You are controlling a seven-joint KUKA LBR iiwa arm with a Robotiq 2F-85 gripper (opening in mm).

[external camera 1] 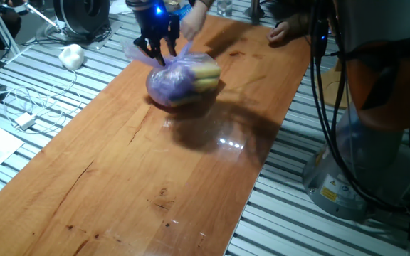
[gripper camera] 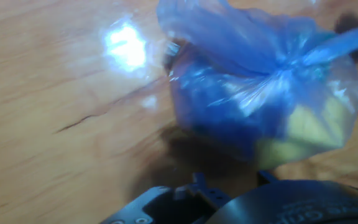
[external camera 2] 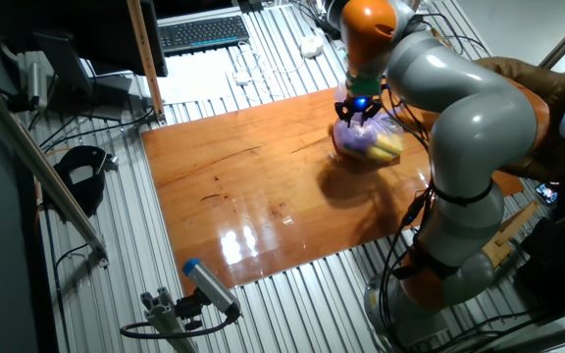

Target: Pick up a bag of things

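Note:
The bag of things point(external camera 1: 182, 78) is a rounded, translucent purple plastic bag with yellow contents showing through. It rests on the wooden table board point(external camera 1: 119, 178) near its far end. It also shows in the other fixed view point(external camera 2: 371, 143) and fills the upper right of the hand view point(gripper camera: 260, 93), with its twisted top pointing right. My gripper point(external camera 1: 158, 48) hangs just above the bag's far-left top with its fingers spread apart, holding nothing. It also shows in the other fixed view point(external camera 2: 358, 110). The fingertips show along the bottom edge of the hand view.
A white lumpy object point(external camera 1: 71, 55) lies on the slatted bench left of the board. White cables and an adapter point(external camera 1: 27, 121) lie nearby. A person's hand point(external camera 1: 290, 28) rests at the board's far end. The arm's base point(external camera 1: 361, 163) stands at the right.

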